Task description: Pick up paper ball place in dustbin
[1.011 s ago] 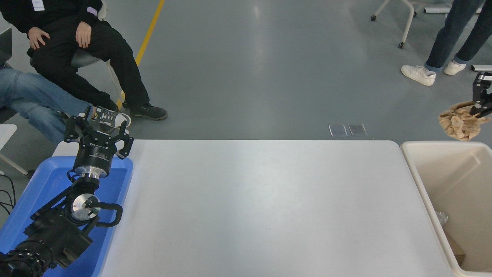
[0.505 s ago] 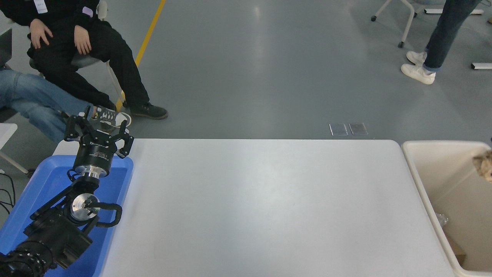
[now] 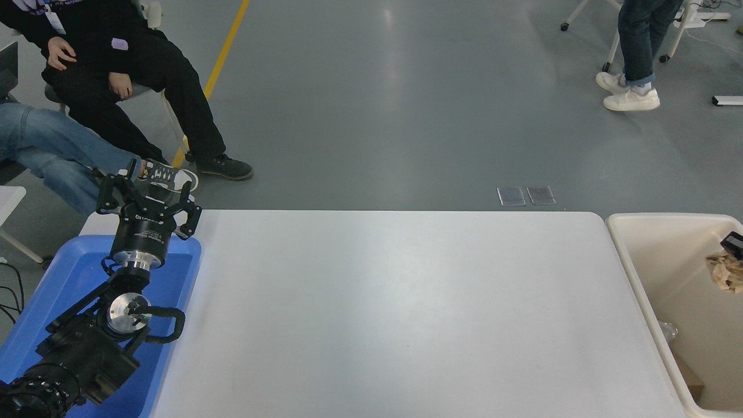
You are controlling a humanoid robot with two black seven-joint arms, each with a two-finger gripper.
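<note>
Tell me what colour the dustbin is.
Cream-beige; the dustbin shows in the head view.

Grey floor gleams under overhead light, a yellow line crossing it; chair legs on castors stand far right.

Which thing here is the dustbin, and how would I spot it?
Follow the white table to its right end. The dustbin stands right beside it: a deep, cream-beige bin with rounded corners. The blue tray at the other end is shallower.
</note>
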